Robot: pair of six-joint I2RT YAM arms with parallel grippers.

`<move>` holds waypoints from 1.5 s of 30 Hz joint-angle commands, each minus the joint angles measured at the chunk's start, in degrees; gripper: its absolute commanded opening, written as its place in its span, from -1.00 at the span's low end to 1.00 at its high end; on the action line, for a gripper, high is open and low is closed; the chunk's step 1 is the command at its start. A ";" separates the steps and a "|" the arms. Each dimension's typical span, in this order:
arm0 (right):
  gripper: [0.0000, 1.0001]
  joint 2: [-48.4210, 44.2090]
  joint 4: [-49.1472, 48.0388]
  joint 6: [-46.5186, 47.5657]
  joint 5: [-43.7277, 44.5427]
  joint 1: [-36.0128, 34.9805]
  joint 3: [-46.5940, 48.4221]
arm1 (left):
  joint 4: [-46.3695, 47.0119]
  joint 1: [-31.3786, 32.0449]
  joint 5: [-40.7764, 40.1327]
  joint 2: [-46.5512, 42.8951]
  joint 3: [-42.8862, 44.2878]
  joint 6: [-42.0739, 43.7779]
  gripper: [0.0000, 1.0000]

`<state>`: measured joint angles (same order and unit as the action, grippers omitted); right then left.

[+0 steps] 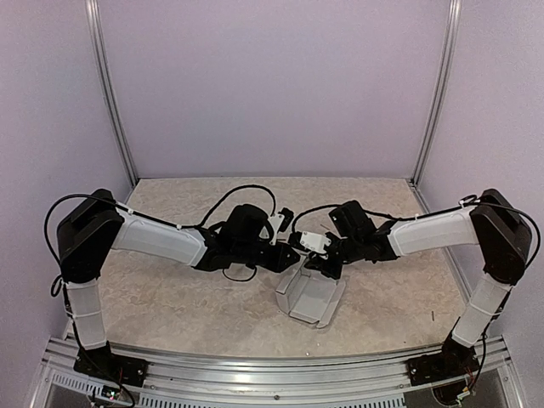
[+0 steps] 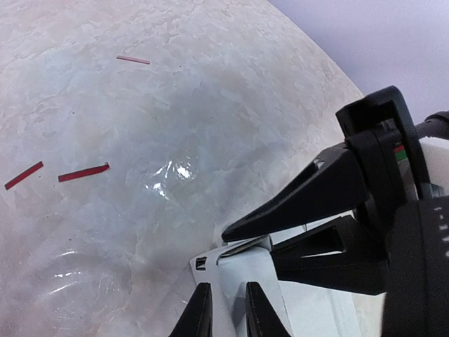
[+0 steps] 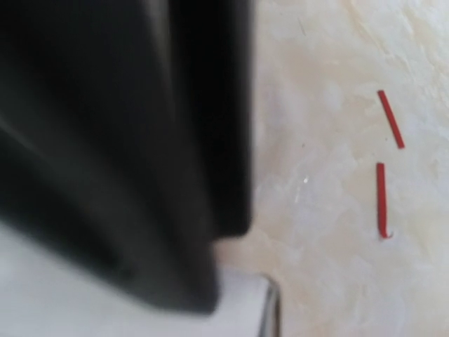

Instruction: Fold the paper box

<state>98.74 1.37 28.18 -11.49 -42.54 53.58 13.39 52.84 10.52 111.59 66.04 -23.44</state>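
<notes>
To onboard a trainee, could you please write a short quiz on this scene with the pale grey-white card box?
1. True or false: the left gripper and the right gripper meet at the same end of the pale grey-white paper box.
2. How many thin red strips lie on the marbled table in the left wrist view?
3. The box is: A) a flat blank; B) partly folded, sides raised; C) fully closed.
Key: 1 true; 2 three; 3 B.

The pale grey-white thin card paper box (image 1: 310,297) looks matt and smooth; the beige marbled tabletop (image 2: 210,105) shows glossy, film-like glints.
</notes>
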 commanded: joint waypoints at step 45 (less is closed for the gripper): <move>-0.57 6.32 17.38 -13.14 -26.20 11.85 14.06 | -0.50 9.12 -4.81 -10.08 -9.38 13.94 -0.51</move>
<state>103.44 17.30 15.33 -37.28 -31.48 66.72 14.44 61.87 5.93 99.70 54.96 -11.42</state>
